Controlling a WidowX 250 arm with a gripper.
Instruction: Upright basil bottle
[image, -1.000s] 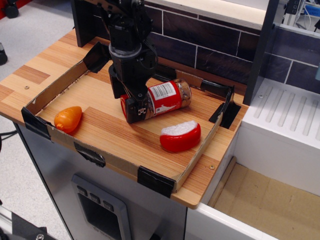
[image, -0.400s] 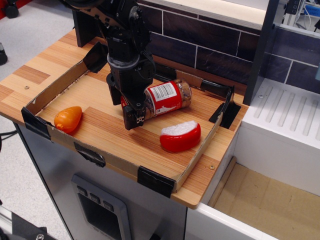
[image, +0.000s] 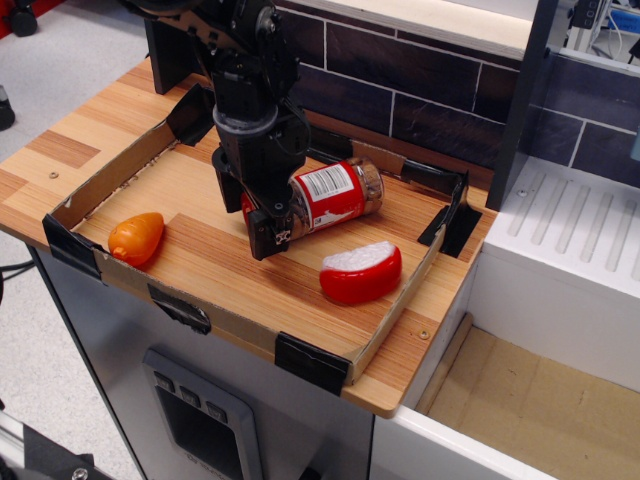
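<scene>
Plastic, clear and rigid, is what the basil bottle (image: 335, 192) appears to be made of, so little give under the fingers is to be expected. It is lying on its side on the wooden tray (image: 215, 275), near the tray's middle, with its bottom end to the right and its capped end buried in the black gripper (image: 268, 215). The gripper is pinched on that capped end; the cap itself is mostly hidden behind the near finger. The bottle is judged light, since the brownish contents look dry and loose. The smooth wall and glossy red label are likely slippery, and a round body can roll or twist between flat pads. A hold at the cap end leaves the long body hanging out, so rotation in the grasp is a risk; a grip nearer mid-body, across the label, would be steadier. The red-and-white cheese wedge (image: 360, 272) lies just in front, and the orange carrot toy (image: 136, 237) well apart at the left.
</scene>
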